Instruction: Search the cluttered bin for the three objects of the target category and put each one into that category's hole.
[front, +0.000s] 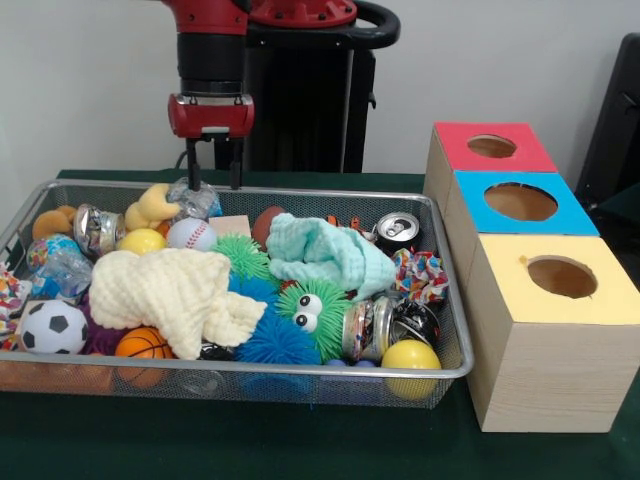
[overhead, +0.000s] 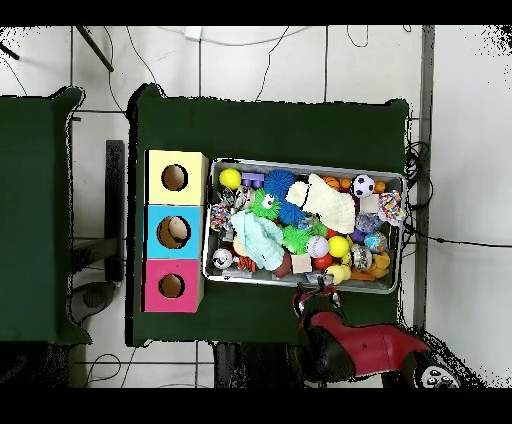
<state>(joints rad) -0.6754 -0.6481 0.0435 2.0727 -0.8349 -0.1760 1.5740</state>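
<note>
The wire mesh bin (front: 300, 371) is full of mixed things. Among them are a soccer ball (front: 53, 327), a basketball (front: 143, 343), a baseball (front: 190, 234), yellow balls (front: 410, 355), a cream cloth (front: 170, 290), a mint cloth (front: 325, 252), a green fuzzy toy with eyes (front: 310, 312) and drink cans (front: 397, 228). My gripper (front: 214, 182) hangs open and empty just above the bin's far rim, over a crumpled silver piece (front: 195, 200). In the overhead view the bin (overhead: 300, 163) lies mid-table and the gripper (overhead: 318, 289) is at its robot-side rim.
Three wooden boxes with round holes stand beside the bin: red top (front: 492, 147), blue top (front: 520, 202), yellow top (front: 560, 277). In the overhead view they line up left of the bin: yellow (overhead: 175, 178), blue (overhead: 173, 232), red (overhead: 171, 286). Green cloth covers the table.
</note>
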